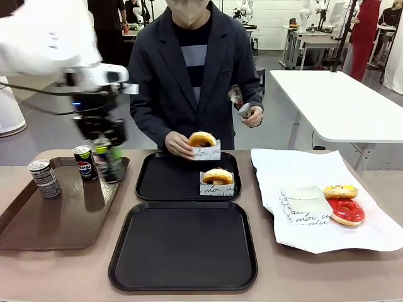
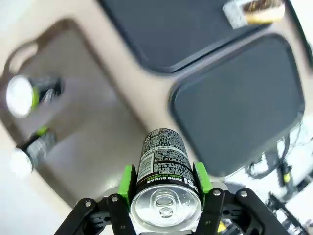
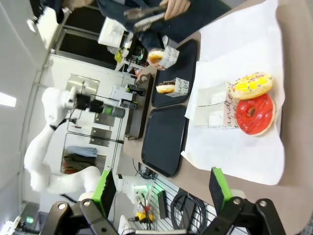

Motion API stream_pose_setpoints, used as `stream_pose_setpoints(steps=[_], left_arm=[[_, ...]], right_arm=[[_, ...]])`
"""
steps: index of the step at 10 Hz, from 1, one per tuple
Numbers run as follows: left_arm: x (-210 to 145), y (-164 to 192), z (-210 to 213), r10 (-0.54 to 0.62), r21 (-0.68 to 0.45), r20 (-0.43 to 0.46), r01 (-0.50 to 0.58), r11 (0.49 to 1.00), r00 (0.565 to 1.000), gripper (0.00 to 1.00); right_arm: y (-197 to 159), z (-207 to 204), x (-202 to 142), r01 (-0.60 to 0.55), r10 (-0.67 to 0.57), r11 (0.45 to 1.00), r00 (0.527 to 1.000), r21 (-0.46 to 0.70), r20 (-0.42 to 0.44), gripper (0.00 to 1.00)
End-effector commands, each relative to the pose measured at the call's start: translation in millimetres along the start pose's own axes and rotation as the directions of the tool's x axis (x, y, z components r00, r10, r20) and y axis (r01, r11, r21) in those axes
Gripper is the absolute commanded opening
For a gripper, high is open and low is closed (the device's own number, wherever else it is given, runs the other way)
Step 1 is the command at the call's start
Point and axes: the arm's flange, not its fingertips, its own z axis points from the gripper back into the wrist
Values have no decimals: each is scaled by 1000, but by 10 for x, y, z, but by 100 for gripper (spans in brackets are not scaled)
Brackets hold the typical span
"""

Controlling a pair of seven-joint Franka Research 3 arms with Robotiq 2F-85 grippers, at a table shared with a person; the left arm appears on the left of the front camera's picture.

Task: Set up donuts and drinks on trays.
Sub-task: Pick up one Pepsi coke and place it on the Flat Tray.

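Note:
My left gripper (image 1: 107, 157) is shut on a dark Pepsi can (image 2: 164, 166), upright over the far right corner of the brown tray (image 1: 56, 217); green pads (image 2: 128, 180) press both of its sides. Two more cans (image 1: 44, 178) (image 1: 84, 162) stand on that brown tray. The far black tray (image 1: 167, 182) carries one sleeved donut (image 1: 217, 181), and a person's hand holds a second sleeved donut (image 1: 203, 145) over its far edge. The near black tray (image 1: 182, 245) lies bare. My right gripper (image 3: 163, 191) is open on the near side, away from the white paper with a yellow donut (image 3: 251, 84) and a red donut (image 3: 253, 113).
At the right, the white paper sheet (image 1: 315, 239) holds the yellow sprinkled donut (image 1: 340, 191), the red donut (image 1: 345, 212) and an empty paper sleeve (image 1: 302, 204). The person's other hand holds tongs (image 1: 240, 106) above the table. A white table (image 1: 340, 100) stands behind.

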Motion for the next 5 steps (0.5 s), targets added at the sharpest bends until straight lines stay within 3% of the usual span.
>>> stream_pose_setpoints(steps=[1, 5], left_arm=[[-647, 261, 158, 35, 10, 78, -36, 999, 996, 58], [-538, 275, 159, 53, 29, 79, -56, 998, 995, 58]], right_arm=[[7, 17, 27, -19, 18, 1000, 1000, 22, 21, 100], [7, 17, 27, -19, 18, 1000, 1000, 22, 21, 100]])
